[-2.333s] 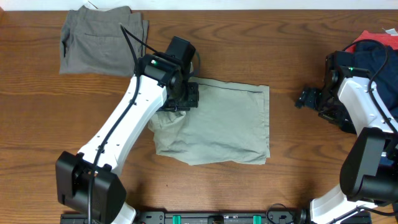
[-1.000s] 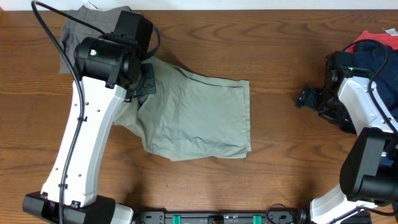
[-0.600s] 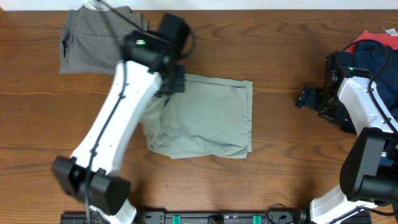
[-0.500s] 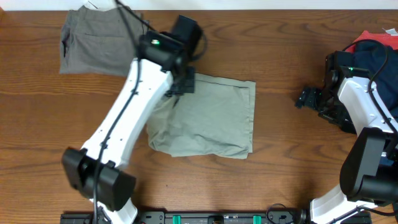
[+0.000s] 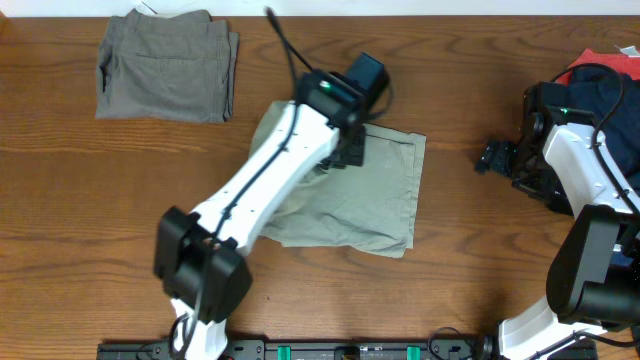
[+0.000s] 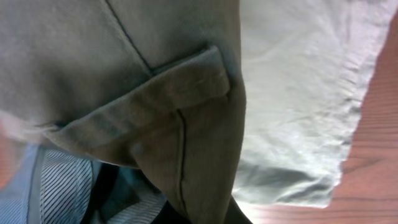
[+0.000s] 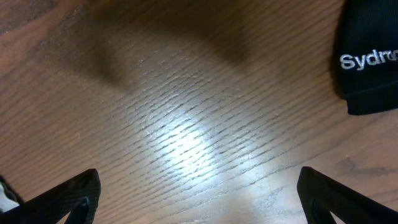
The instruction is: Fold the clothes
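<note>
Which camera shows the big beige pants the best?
The overhead view: nearly all of the beige pants show, with the left arm covering part. The left wrist view shows only a close-up of one folded bit. The right wrist view shows none of them, mostly the table.

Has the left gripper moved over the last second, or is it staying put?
Yes. The left gripper has swung right, away from the folded grey trousers at the top left of the overhead view, dragging the beige trousers along.
</note>
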`<state>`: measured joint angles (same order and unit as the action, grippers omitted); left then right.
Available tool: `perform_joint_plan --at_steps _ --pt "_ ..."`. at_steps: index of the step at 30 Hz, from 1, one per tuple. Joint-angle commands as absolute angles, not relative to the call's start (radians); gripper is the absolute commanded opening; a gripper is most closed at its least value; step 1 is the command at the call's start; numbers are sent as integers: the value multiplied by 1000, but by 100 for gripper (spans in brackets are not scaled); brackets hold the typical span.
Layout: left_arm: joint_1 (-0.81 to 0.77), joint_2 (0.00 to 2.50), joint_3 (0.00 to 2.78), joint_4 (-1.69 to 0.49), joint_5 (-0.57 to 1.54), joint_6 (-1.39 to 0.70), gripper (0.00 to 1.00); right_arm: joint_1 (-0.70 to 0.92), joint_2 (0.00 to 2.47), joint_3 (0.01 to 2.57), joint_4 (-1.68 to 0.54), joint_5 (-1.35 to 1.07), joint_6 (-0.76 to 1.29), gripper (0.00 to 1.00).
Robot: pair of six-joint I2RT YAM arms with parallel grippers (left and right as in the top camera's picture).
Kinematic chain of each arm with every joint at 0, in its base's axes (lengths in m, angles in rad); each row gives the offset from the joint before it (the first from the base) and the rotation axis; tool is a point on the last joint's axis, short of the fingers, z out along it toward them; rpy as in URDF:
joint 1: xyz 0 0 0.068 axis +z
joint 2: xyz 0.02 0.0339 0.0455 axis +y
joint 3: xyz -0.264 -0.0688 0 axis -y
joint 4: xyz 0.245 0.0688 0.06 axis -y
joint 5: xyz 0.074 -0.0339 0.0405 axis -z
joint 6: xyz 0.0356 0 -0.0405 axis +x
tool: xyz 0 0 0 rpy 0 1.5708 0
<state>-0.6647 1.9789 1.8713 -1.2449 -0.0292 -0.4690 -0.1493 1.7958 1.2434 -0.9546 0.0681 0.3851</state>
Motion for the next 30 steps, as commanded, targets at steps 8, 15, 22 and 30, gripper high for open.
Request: perform_joint_plan --at_steps 8,15,22,30 --pt "-789 2138 1867 -1113 72 -548 6 -152 1776 1254 -954 78 385 99" --pt "-825 2183 1867 -1070 72 -563 6 -152 1776 1254 -954 78 385 99" --pt "-830 2175 1876 -1092 72 -543 60 -152 1776 1254 -954 78 385 99" --pt "-827 2085 1937 -1174 72 -481 70 -152 1776 1254 -954 78 385 99"
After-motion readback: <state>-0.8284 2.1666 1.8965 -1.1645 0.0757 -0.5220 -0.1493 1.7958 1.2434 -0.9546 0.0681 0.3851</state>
